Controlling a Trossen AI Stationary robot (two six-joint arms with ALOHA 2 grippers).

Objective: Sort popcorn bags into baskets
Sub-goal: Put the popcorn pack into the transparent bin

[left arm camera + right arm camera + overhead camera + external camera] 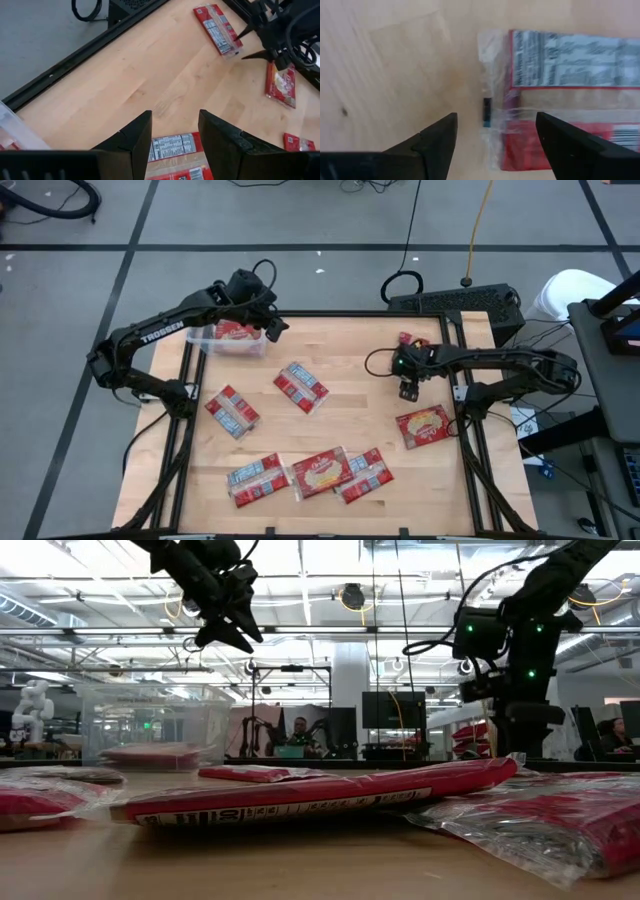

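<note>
A red popcorn bag (pixel 320 795) lies nearest on the wooden surface (pixel 350 350); a workshop with monitors fills the room behind. The left gripper (pixel 272 320) hovers empty, fingers parted, beside the clear basket (pixel 205 337) containing one bag. The right gripper (pixel 409 390) hangs open mid-surface.

- Wooden bench (pixel 350 360), dark-framed.
- Clear basket (pixel 232 338) beside the left hand (pixel 272 328).
- Popcorn bags (pixel 301 387) scattered; one (pixel 424 426) near the right hand (pixel 409 389).
</note>
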